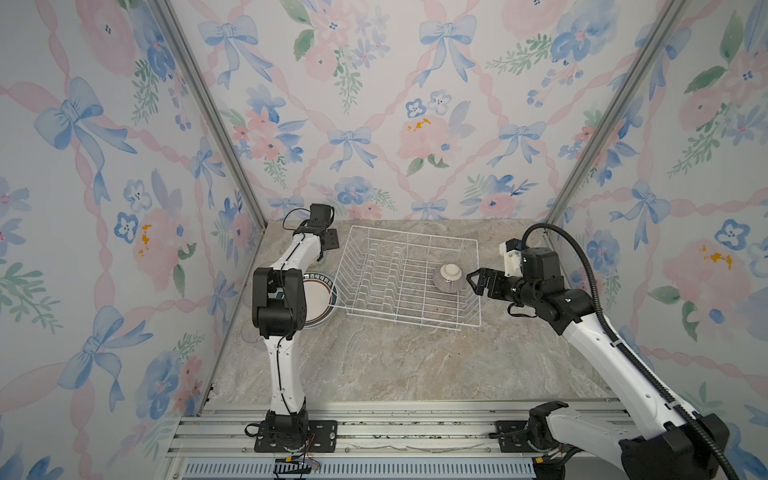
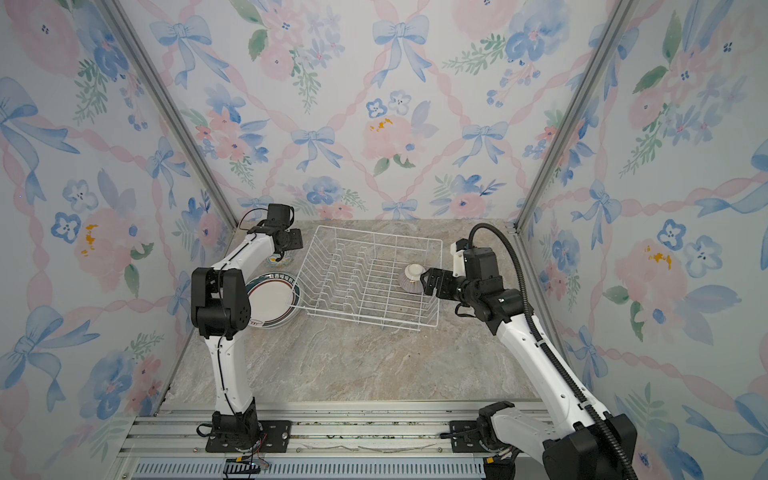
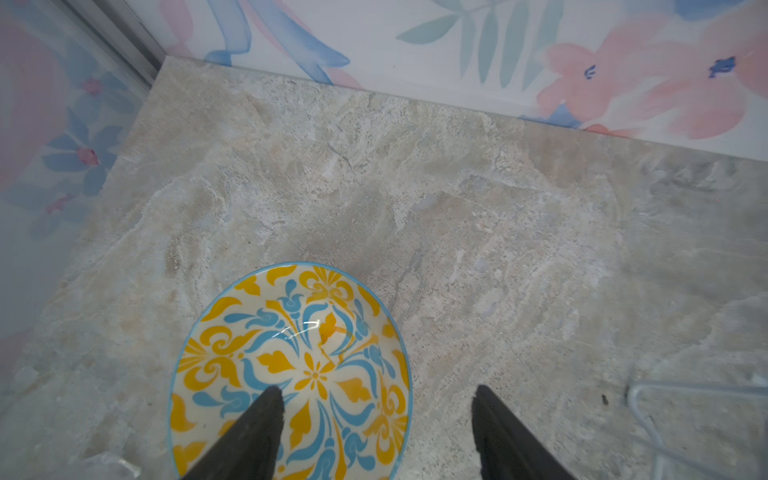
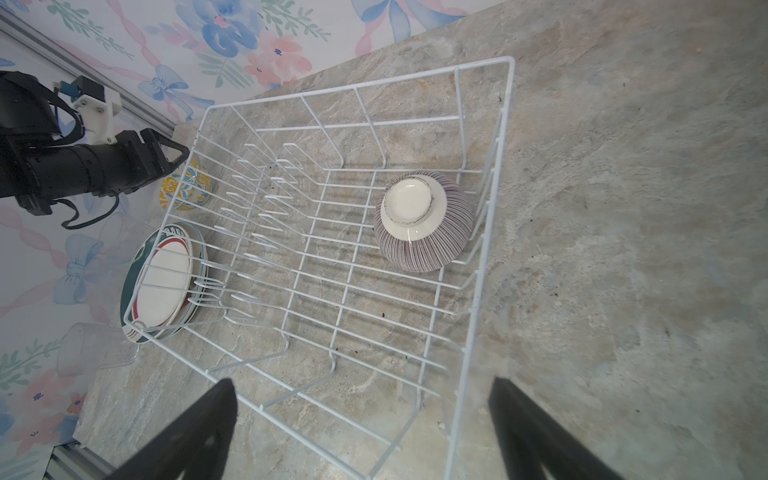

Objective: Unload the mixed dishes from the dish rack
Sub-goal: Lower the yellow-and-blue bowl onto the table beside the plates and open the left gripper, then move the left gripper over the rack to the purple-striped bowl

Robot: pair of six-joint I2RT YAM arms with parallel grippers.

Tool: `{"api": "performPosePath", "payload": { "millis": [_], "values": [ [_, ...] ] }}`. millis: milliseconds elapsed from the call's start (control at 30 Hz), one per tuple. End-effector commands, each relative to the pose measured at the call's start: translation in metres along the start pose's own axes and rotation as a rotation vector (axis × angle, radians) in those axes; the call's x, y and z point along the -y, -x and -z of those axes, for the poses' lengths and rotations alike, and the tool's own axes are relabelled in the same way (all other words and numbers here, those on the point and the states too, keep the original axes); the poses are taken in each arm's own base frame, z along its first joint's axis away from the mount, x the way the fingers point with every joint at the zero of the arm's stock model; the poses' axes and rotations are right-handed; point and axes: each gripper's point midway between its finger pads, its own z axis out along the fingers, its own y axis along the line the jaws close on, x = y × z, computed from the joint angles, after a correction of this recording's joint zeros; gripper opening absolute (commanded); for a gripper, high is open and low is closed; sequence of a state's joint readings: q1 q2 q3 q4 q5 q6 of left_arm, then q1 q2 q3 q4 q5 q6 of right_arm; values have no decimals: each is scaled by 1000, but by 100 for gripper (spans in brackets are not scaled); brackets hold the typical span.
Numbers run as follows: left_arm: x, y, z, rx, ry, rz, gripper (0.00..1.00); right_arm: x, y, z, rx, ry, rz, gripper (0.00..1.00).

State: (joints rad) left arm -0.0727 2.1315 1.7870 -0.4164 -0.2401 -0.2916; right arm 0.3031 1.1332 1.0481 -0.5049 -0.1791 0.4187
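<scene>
Left wrist view: left hand partly open, moving above yellow-blue bowl, which sits upright on table, apparently unloaded. Purple-striped bowl lies upside down in dish rack, right of centre in both top views. Right hand is open, seemingly lined up to grab it.

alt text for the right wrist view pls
A striped bowl lies base up, alone in a white wire rack on a marble table. Plates, a patterned bowl and a glass sit outside it; the right end effector is open.
</scene>
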Motion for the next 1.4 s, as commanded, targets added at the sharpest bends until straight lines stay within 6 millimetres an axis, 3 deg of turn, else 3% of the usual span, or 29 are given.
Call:
{"api": "performPosePath", "payload": {
  "millis": [0,267,500,733,1133,1367],
  "values": [
    [11,16,37,45,-73,43,75,1,-7,-5,-20,-2,-5,97],
    [45,17,99,93,-196,48,79,-1,-4,-11,-23,3,-22,97],
    [100,8,153,153,-312,-6,82,-8,-1,-15,-18,21,-27,97],
    [173,-9,202,201,-514,-45,82,-9,-3,-13,-11,23,-32,97],
    [280,-62,220,81,-857,-57,82,-2,-6,-2,22,-5,-13,97],
    [311,-89,207,-12,-935,-45,82,-5,-3,1,41,9,-4,97]
  ]
}}
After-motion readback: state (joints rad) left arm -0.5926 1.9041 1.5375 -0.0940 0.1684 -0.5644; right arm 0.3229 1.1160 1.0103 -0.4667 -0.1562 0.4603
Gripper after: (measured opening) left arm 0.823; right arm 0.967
